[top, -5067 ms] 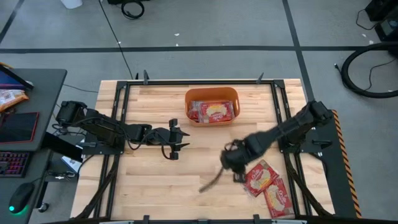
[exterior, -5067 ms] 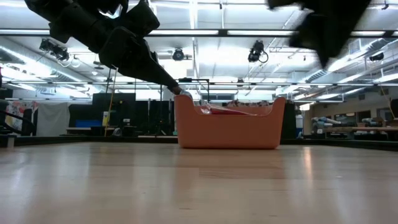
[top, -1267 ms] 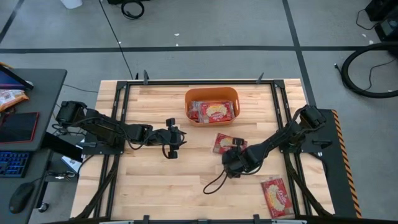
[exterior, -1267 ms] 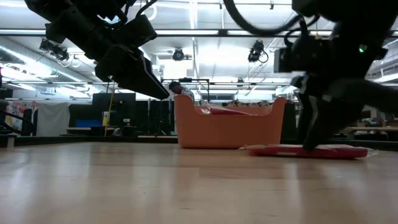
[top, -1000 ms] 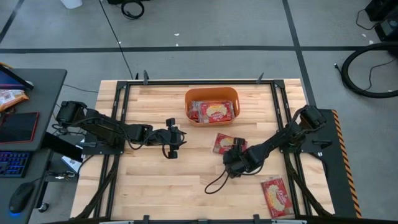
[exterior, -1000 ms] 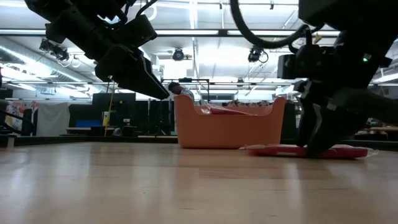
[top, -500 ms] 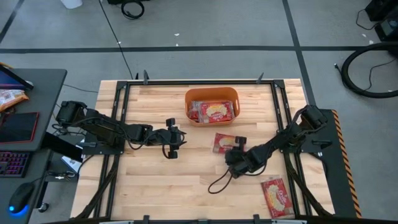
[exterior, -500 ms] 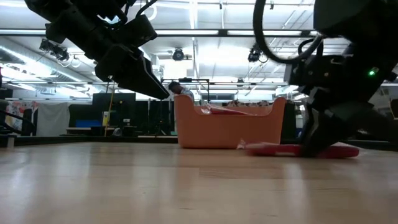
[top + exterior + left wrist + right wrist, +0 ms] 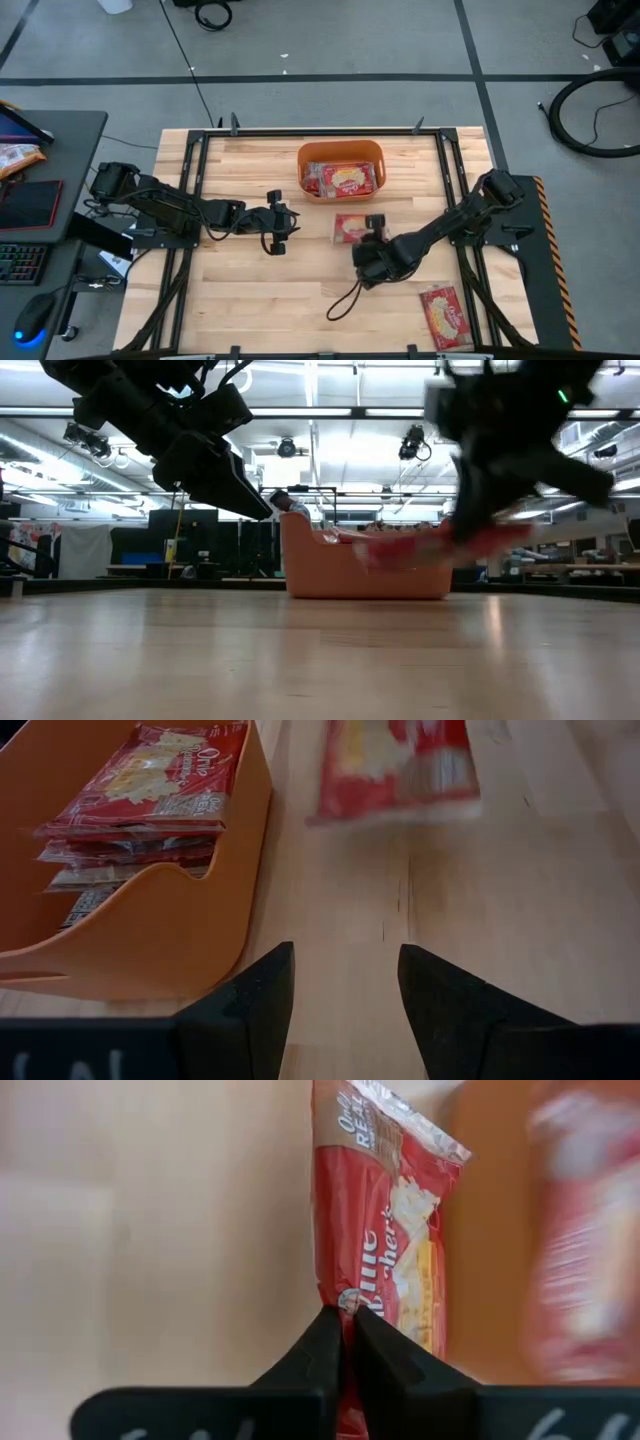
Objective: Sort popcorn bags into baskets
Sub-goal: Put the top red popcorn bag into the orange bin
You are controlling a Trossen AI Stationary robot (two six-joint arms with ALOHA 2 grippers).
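An orange basket (image 9: 340, 170) stands at the table's far middle and holds a stack of red popcorn bags (image 9: 150, 780). My right gripper (image 9: 372, 245) is just on the near side of it, shut on one red popcorn bag (image 9: 352, 228), which hangs above the table (image 9: 430, 545). Another popcorn bag (image 9: 445, 315) lies flat at the near right corner. My left gripper (image 9: 275, 225) hovers open left of the basket, with nothing between its fingers (image 9: 440, 1000). My right gripper pinches the popcorn bag's near end (image 9: 345, 1305) between its two fingers (image 9: 322, 1342). They come slanting down from the table's near right side and lie along the bag. The bag is lifted clear of the table and sticks out ahead of the fingers toward the table's left.
Black frame rails (image 9: 195, 190) run along the table's left and right sides. A loose dark cable (image 9: 345, 300) trails from the right arm over the near middle of the table. Bare wood lies in front of the basket (image 9: 480, 900).
My right gripper has shut on the popcorn bag that lay in front of the basket, then risen and rolled, shifting a little toward the table's left. The bag has come off the table and now hangs level with the basket's rim.
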